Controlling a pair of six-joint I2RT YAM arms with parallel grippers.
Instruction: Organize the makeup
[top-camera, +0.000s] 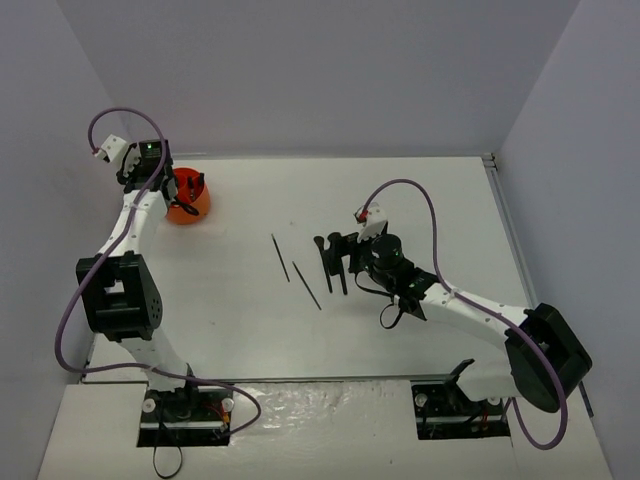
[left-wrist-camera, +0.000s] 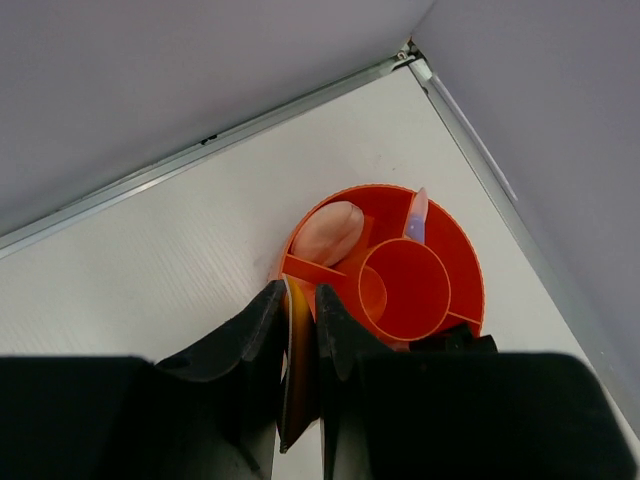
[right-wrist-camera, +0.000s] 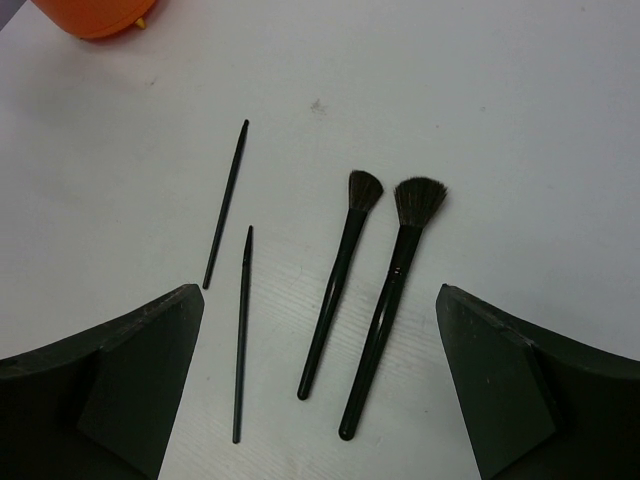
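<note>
Left gripper (left-wrist-camera: 300, 294) gripping orange tube (left-wrist-camera: 299, 368) at holder (left-wrist-camera: 466, 250) rim, right gripper (right-wrist-camera: 315, 300) hanging wide open above two brushes (right-wrist-camera: 401, 260) and two pencils (right-wrist-camera: 225, 205)

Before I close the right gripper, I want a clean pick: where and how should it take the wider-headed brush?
Probably mid-handle on the wider-headed brush, from straight above, jaws across the thin shaft: it lies flat, with the narrower brush close alongside.
</note>
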